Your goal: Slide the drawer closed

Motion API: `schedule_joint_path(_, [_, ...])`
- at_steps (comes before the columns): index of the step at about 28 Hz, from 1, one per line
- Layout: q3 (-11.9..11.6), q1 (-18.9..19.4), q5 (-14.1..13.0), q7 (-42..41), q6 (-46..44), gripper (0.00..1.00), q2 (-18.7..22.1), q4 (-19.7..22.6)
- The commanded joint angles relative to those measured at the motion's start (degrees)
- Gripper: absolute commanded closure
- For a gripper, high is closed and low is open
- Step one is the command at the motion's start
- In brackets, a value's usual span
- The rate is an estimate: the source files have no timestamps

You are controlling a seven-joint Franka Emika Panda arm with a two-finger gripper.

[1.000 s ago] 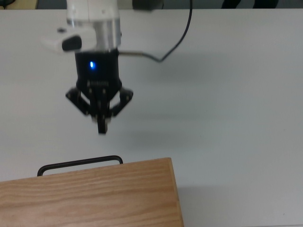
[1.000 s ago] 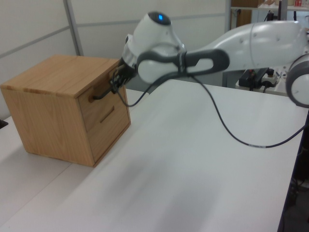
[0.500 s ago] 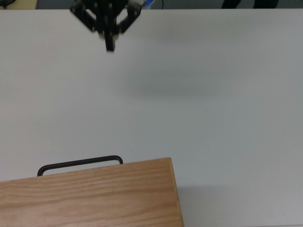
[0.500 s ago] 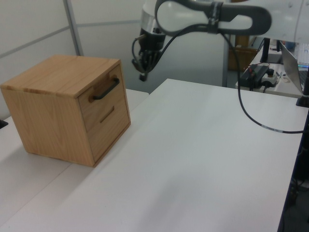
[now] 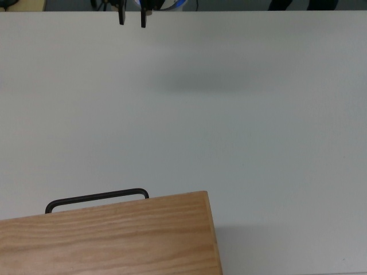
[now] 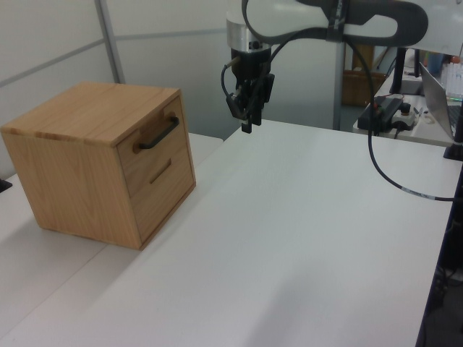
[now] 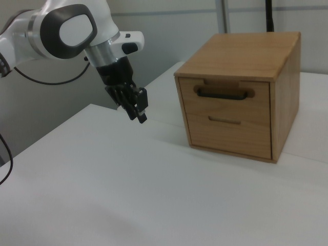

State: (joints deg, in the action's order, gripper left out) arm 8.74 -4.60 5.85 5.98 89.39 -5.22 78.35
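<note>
Wooden and flush with its cabinet (image 7: 241, 48), the drawer (image 7: 225, 100) sat well apart from the gripper (image 5: 131, 17), whose empty fingers stood parted, apparently because the closing was done.

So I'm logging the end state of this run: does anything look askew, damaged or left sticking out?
Nothing stands out. The drawer sits flush in the wooden cabinet, its black handle straight. The gripper hangs clear of the cabinet, above the white table.
</note>
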Motion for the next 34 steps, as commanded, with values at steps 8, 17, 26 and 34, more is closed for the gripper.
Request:
schedule_joint_path(8, [-1.4,2.0,0.9,0.2,-2.2,0.0,0.5,0.9])
schedule_joint_path(17, [-1.6,2.3,1.5,-0.5,-1.7,0.0,-0.1,1.1])
schedule_joint_path(26, [-1.3,3.0,1.7,-0.5,-1.7,0.0,-0.3,1.2])
schedule_joint_path(34, [-1.4,3.0,1.4,-0.6,-1.5,0.0,-0.3,1.0])
